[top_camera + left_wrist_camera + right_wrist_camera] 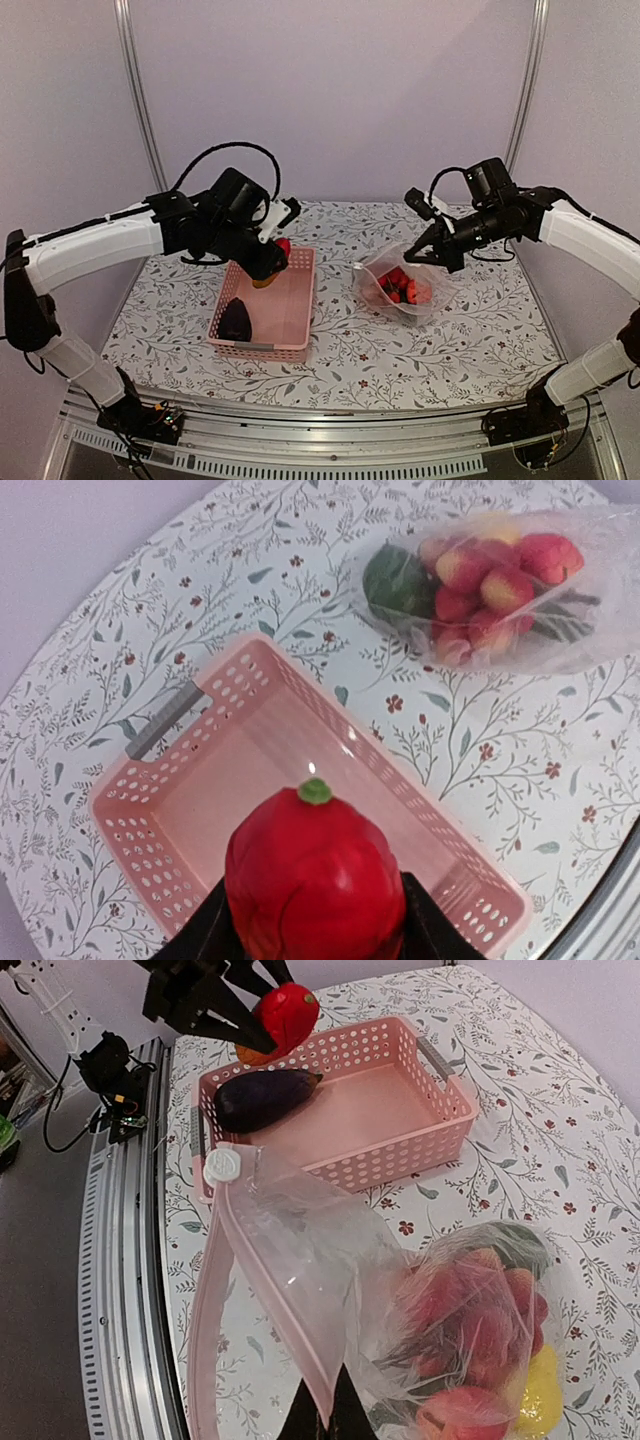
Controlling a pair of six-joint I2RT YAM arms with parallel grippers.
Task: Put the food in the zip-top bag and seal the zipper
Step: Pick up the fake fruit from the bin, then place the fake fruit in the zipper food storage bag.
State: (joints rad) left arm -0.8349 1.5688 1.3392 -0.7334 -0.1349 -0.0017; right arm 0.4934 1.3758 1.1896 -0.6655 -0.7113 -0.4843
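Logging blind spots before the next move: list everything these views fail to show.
- Eggplant: missing from the left wrist view; the red fruit in the left gripper blocks that part of the pink basket.
- Food count in the zip-top bag: crinkled, glaring film blurs the pieces in every view.
- Right gripper finger bases: cut off by the right wrist view's bottom edge.
- Orange patch under the red fruit: part of it or separate, unclear.

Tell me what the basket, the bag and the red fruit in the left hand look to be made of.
Basket: rigid pink plastic, fairly matte; moulded rows of holes.
Bag: thin clear plastic film, glossy; crinkled and see-through.
Red fruit: likely hard plastic; smooth skin with a soft sheen.
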